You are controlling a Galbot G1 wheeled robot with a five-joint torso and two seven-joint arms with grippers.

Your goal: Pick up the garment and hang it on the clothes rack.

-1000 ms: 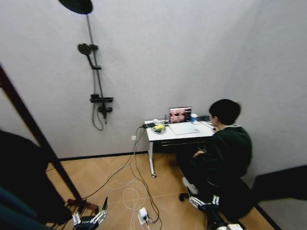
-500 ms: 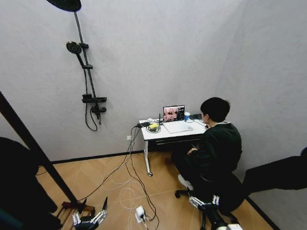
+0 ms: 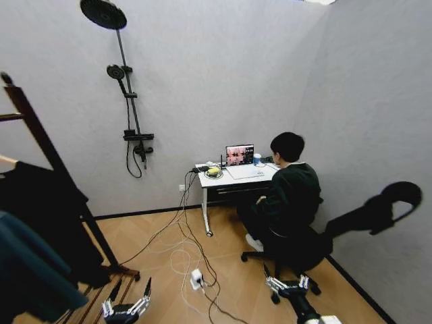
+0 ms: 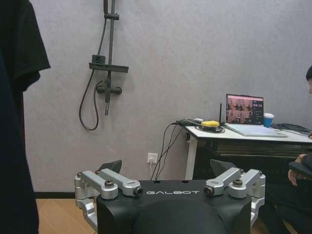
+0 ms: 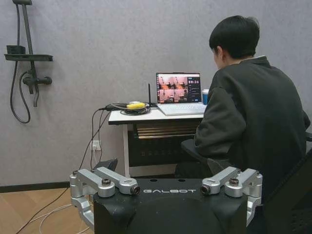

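The clothes rack (image 3: 40, 138), dark reddish-brown wood, stands at the far left of the head view with one knob-topped post leaning across the picture. A long black garment (image 3: 44, 216) hangs from it on a light wooden hanger (image 3: 6, 160) and reaches almost to the rack's base. My left gripper (image 3: 125, 309) is low at the bottom edge, right of the rack's foot, open and empty. It also appears in the left wrist view (image 4: 166, 167). My right gripper (image 3: 286, 285) is low on the right, open and empty, close to the seated person's chair.
A dark teal-blue jacket (image 3: 30, 277) hangs in front of the garment at lower left. Black cloth with a short sleeve (image 4: 17, 53) fills one side of the left wrist view. Cables and a power strip (image 3: 196, 278) lie on the floor. A person (image 3: 287, 192) sits at a desk (image 3: 233, 177).
The whole picture has shifted, so the camera has turned. More of the rack, the black garment and the blue jacket now show on the left. Both grippers keep their places and stay open.
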